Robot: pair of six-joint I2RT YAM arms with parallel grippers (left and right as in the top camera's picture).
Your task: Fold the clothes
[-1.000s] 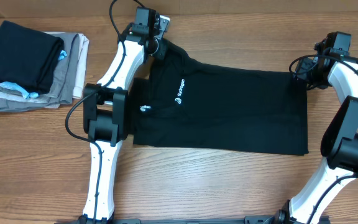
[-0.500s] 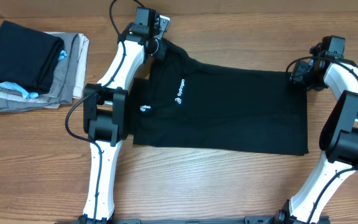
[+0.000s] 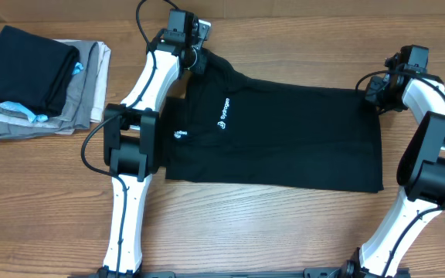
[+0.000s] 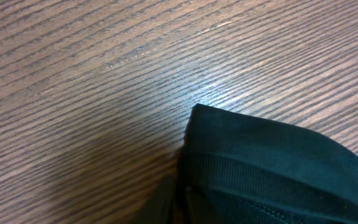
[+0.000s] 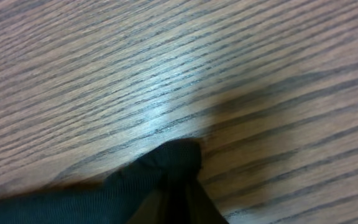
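Note:
The clothes (image 3: 284,135), a black short-sleeved shirt with a small white logo (image 3: 223,116), lie spread flat across the middle of the table. My left gripper (image 3: 198,60) sits at the shirt's far left corner. In the left wrist view its fingers (image 4: 182,208) are pinched together on the ribbed black edge (image 4: 266,174). My right gripper (image 3: 371,93) is at the shirt's far right corner. In the right wrist view it is (image 5: 179,199) shut on a bunched tip of black cloth (image 5: 176,158) lying on the wood.
A pile of folded grey and beige garments (image 3: 76,100) with a folded black piece (image 3: 25,66) on top lies at the far left. Both arm bases stand at the near edge, on either side of the shirt.
The right wrist has shifted slightly left onto the shirt's corner. The shirt and the left arm have not visibly moved.

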